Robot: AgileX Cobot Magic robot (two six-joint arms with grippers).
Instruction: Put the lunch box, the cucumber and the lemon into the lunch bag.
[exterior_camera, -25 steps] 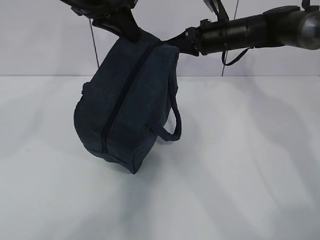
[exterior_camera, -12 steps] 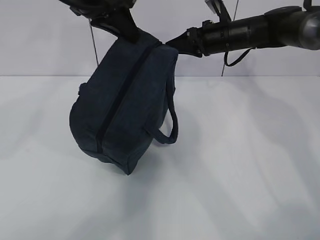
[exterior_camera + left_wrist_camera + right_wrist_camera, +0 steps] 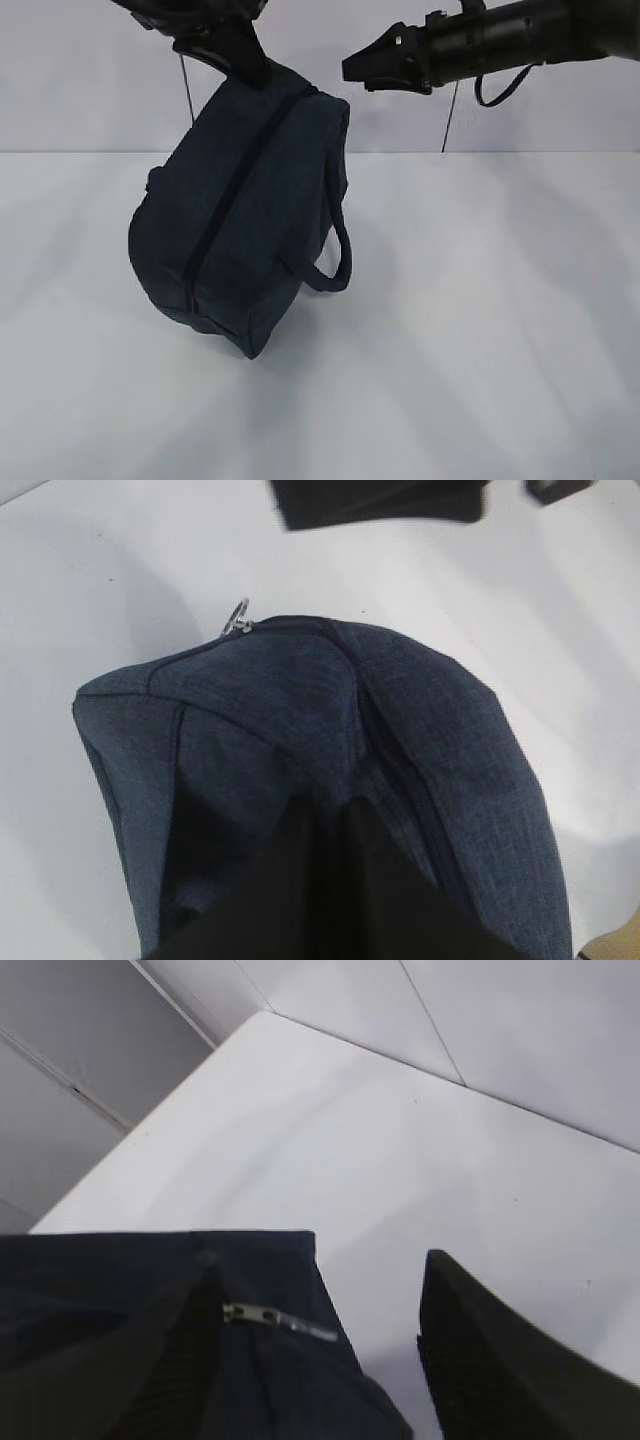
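Observation:
The dark navy lunch bag (image 3: pixel 240 220) hangs tilted, zipper closed, strap handle (image 3: pixel 338 262) to the right, its lower corner down at the white table. My left gripper (image 3: pixel 235 55) is shut on the bag's top end; in the left wrist view its dark fingers (image 3: pixel 300 880) pinch the fabric of the bag (image 3: pixel 320 710), with the silver ring pull (image 3: pixel 237 618) at the far end. My right gripper (image 3: pixel 352 68) is open and empty, apart from the bag's top right corner. Its view shows the bag's corner (image 3: pixel 110 1290) and a zipper tab (image 3: pixel 270 1318). The lunch box, cucumber and lemon are out of view.
The white table (image 3: pixel 480 300) spreads around the bag, with a pale wall behind. Thin dark cables (image 3: pixel 448 120) hang at the back. The table's far corner (image 3: pixel 262 1015) shows in the right wrist view.
My right gripper has let go of the bag's zipper tab and drawn back up and to the right. The bag has swung slightly left, held by the left gripper alone.

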